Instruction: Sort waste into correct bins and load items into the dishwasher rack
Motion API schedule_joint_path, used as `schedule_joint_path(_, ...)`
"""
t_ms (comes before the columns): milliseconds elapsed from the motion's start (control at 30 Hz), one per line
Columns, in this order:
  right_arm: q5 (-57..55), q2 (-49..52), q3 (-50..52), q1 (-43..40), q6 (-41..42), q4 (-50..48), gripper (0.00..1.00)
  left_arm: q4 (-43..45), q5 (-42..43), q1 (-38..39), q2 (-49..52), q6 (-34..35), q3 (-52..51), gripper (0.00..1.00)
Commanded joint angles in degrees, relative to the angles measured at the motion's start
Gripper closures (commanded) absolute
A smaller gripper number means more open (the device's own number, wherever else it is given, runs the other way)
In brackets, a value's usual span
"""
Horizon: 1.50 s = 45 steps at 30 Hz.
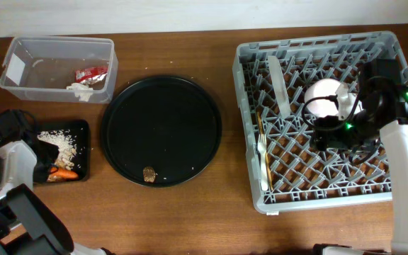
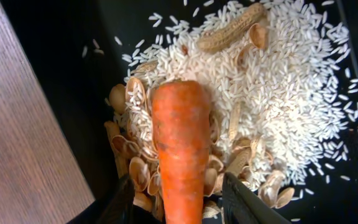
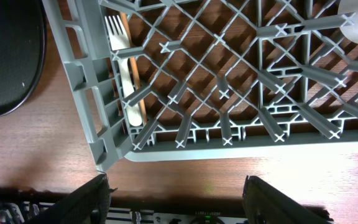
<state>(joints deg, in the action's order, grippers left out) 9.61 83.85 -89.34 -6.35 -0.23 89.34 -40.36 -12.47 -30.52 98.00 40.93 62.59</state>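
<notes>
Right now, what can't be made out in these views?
Overhead: brown morsel too small to identify.
Overhead: white bowl partly covered by right arm.
Overhead: black tray left part under left arm.
Left wrist: carrot lower end cut off by frame edge.

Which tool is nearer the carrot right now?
Left. The left tool straddles the carrot in the shallow black tray; the right tool is far off, over the dishwasher rack.

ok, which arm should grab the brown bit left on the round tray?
Left. The left tool is open over the carrot in the food tray, right beside the round tray holding the brown bit; the right tool sits over the rack, farther off.
</notes>
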Motion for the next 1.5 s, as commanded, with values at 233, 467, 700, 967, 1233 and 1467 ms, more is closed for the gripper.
schedule_joint_path(233, 0.33, -0.04, 0.09, -0.48, -0.39, 0.00, 0.28, -9.49, 21.00, 30.18, -10.49, -17.90, 0.11, 0.31)
schedule_joint_path(467, 0.31, -0.02, 0.11, -0.48, -0.39, 0.00, 0.28, -8.83, 11.17, 45.97, 3.58, -16.57, -0.85, 0.31)
schedule_joint_path(700, 0.31, -0.02, 0.09, -0.48, -0.39, 0.00, 0.28, -9.46, 13.35, 46.14, 3.61, -14.62, -5.66, 0.33)
schedule_joint_path(967, 0.28, -0.02, 0.11, -0.48, -0.42, 0.02, 0.28, -22.56, 9.44, 44.11, 1.99, -14.91, 8.52, 0.75)
schedule_joint_path(1233, 0.28, -0.02, 0.11, -0.48, -0.42, -0.20, 0.28, -22.32, 6.21, 7.34, -5.18, -13.27, 15.30, 0.71)
schedule_joint_path(1467, 0.28, -0.02, 0.09, -0.48, -0.42, -0.17, 0.28, -14.10, 8.83, 3.13, 2.40, -13.16, 5.35, 0.66)
